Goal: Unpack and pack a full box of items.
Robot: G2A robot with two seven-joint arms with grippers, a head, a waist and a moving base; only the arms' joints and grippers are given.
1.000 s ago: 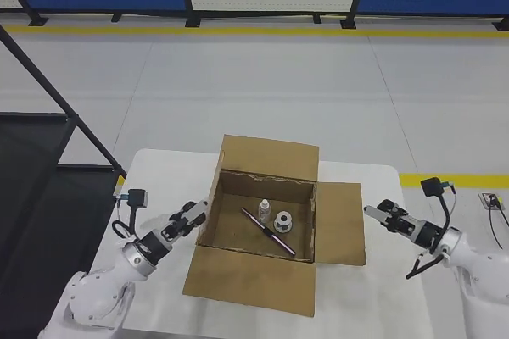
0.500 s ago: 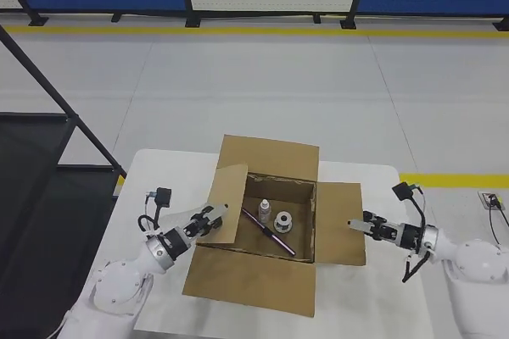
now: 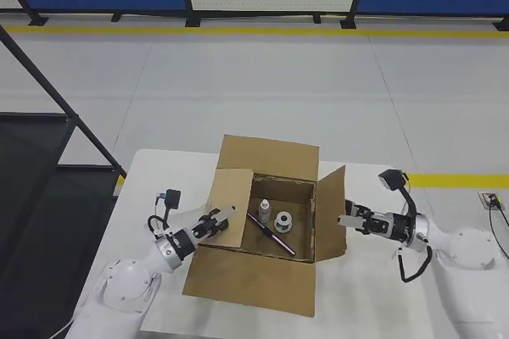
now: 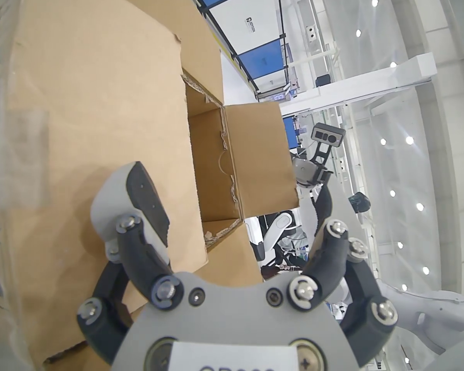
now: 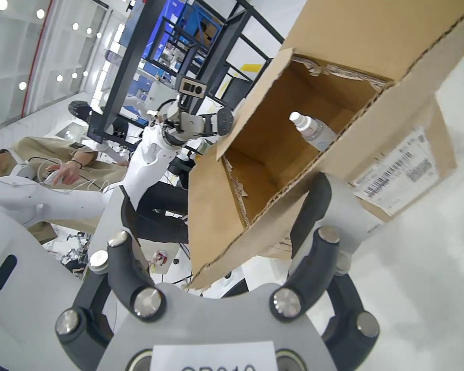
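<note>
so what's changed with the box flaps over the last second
Both arms swung in toward the cardboard box. The left tool pushed the left flap up and inward; the right tool lifted the right flap from flat to nearly upright. Both tools are open. The front flap, rear flap, pen and small bottle stayed put.

Open gap over box [image 3: 250,286] between folded-in left flap [image 3: 231,207] and right flap [image 3: 331,215].

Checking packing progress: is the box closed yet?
Open. The box has near and far flaps folded outward, left flap folded inward, right flap only raised, and the bottle inside shows.
</note>
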